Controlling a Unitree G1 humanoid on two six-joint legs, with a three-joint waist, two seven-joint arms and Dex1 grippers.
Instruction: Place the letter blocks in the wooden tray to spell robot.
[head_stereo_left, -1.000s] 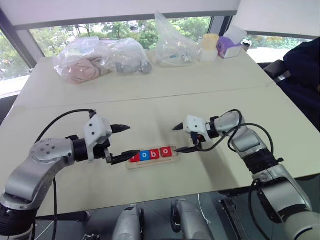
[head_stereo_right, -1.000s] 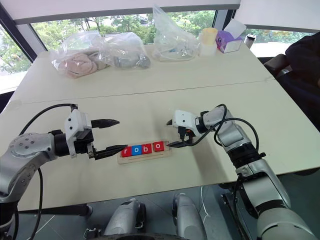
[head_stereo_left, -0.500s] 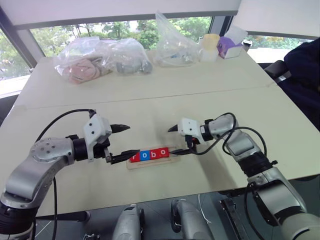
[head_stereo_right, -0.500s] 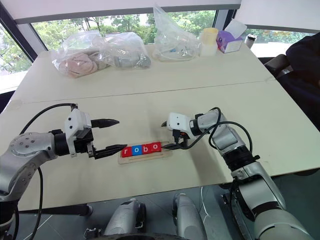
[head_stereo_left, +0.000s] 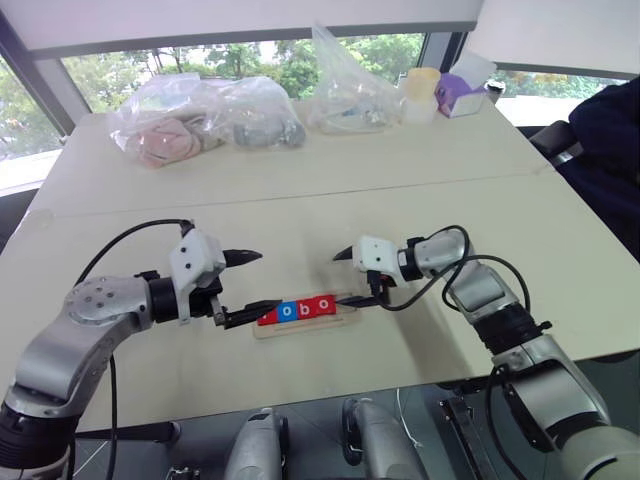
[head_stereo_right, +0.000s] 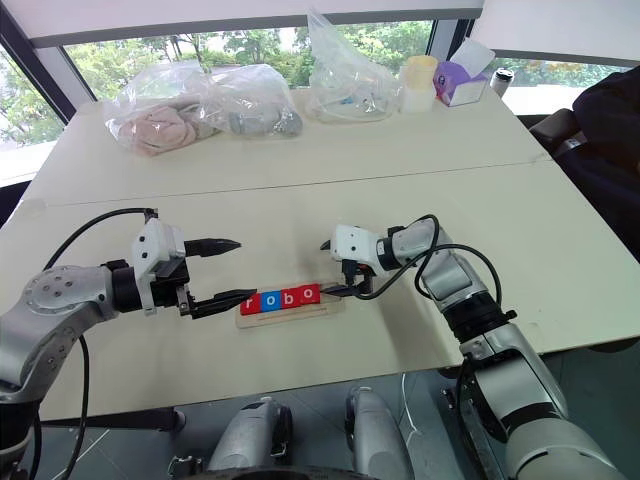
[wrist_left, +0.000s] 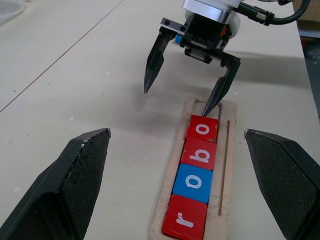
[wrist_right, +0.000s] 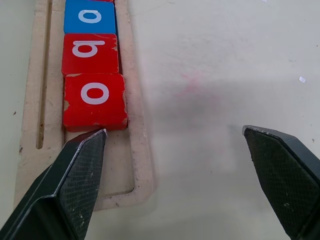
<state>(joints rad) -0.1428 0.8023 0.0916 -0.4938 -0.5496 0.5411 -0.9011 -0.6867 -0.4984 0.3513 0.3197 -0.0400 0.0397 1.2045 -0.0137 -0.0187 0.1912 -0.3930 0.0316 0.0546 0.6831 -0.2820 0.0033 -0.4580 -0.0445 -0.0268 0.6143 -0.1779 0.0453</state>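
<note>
The wooden tray (head_stereo_left: 300, 328) lies near the table's front edge. A row of letter blocks lies in it: red r (head_stereo_left: 268, 316), blue o (head_stereo_left: 286, 311), red b (head_stereo_left: 305, 307), red o (head_stereo_left: 324, 303). My left gripper (head_stereo_left: 268, 280) is open at the tray's left end, its lower finger beside the r. My right gripper (head_stereo_left: 338, 278) is open at the right end. Its lower fingertip (wrist_left: 207, 111) rests in the tray against the red o (wrist_left: 202, 129). The slot past that o (wrist_right: 95, 95) holds nothing.
Clear plastic bags (head_stereo_left: 165, 130) (head_stereo_left: 350, 90) lie along the table's far side, beside a cream cup (head_stereo_left: 420, 95) and a purple box (head_stereo_left: 458, 95). A dark shape (head_stereo_left: 610, 130) stands past the right edge. The tray is close to the front edge.
The right gripper has edged slightly left along the tray and the end red o has slid with it against the b. The left gripper has held still.
</note>
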